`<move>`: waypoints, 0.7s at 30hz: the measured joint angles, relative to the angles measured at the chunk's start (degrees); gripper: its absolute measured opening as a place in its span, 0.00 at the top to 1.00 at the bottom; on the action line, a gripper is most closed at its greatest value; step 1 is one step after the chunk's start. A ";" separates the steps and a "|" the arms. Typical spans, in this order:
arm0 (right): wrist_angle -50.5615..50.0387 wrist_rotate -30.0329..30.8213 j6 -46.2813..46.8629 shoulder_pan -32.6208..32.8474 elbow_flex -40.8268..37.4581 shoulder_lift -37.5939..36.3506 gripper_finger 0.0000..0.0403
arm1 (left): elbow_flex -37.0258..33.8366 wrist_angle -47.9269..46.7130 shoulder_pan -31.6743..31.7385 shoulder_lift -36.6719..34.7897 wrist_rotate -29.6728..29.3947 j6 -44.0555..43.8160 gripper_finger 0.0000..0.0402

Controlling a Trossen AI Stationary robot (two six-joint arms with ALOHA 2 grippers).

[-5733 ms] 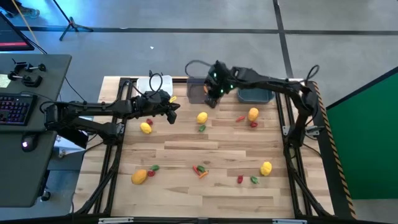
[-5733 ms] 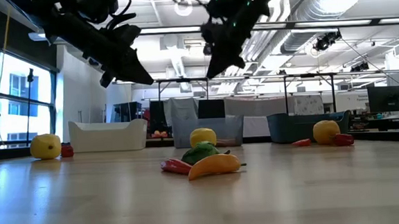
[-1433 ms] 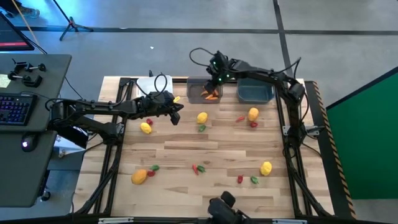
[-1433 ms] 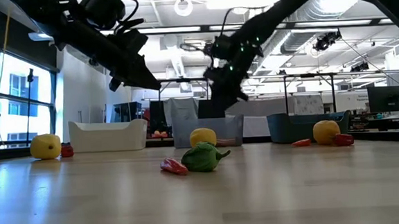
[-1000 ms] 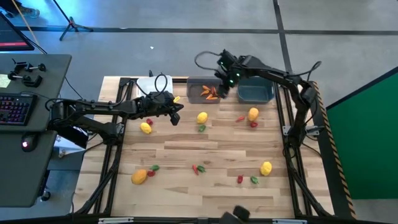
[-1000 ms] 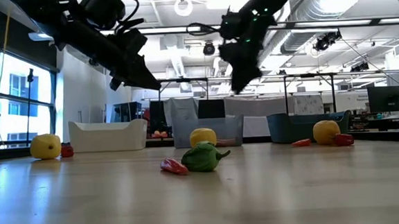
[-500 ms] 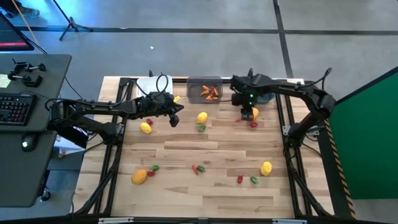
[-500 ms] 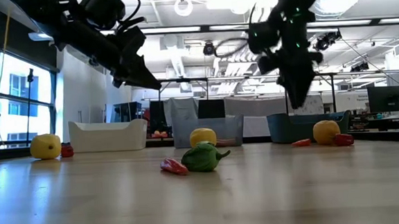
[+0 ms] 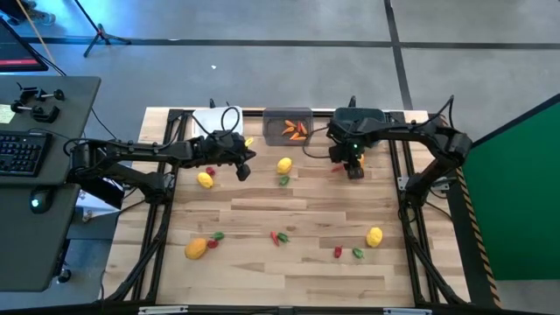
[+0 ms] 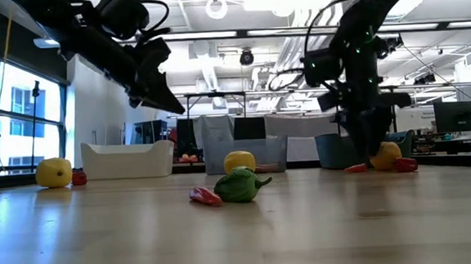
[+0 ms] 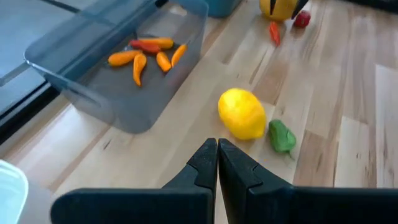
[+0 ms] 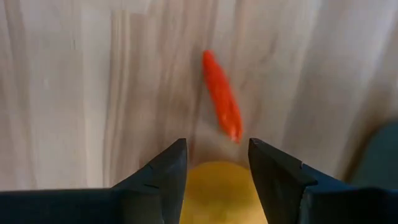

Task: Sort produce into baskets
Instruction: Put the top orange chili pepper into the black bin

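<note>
My right gripper [image 9: 352, 164] points down, open, low over a round yellow fruit [image 12: 217, 186] that shows between its fingers; whether they touch it I cannot tell. A slim red chili [image 12: 222, 96] lies on the table just beyond. My left gripper [image 9: 243, 166] hangs shut and empty above the table, near a yellow lemon [image 11: 242, 114] and a green pepper [image 11: 282, 137]. At the far edge stand the white basket [image 9: 210, 118], the grey basket [image 9: 289, 111] with several orange chilies [image 11: 143, 56] in it, and the teal basket [image 10: 331, 152], partly under my right arm.
More produce is scattered over the wooden table: a yellow fruit [image 9: 205, 180] with red bits at the left, a yellow-orange piece [image 9: 196, 248] at the near left, a red and green pair [image 9: 277, 237] in the middle, a yellow fruit [image 9: 374, 236] with small bits at the near right.
My right gripper has left the spot over the grey and teal baskets, gone toward the table's right and near edges, and sunk low over the yellow fruit. It has rolled about its own axis and opened. An orange chili is gone from the middle of the table; the other produce there has not moved.
</note>
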 joint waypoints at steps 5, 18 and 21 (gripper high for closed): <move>4.76 0.54 -1.57 0.00 -2.96 0.04 0.63 | 0.00 -2.26 -0.02 0.00 0.06 -2.24 1.00; 9.65 -1.90 -1.69 -0.11 -3.78 3.98 0.82 | 0.00 -8.31 -0.45 0.02 6.43 -5.30 1.00; 9.61 -3.24 0.76 -0.10 -3.74 3.54 0.91 | 0.00 -10.06 -0.92 0.02 8.09 -5.29 1.00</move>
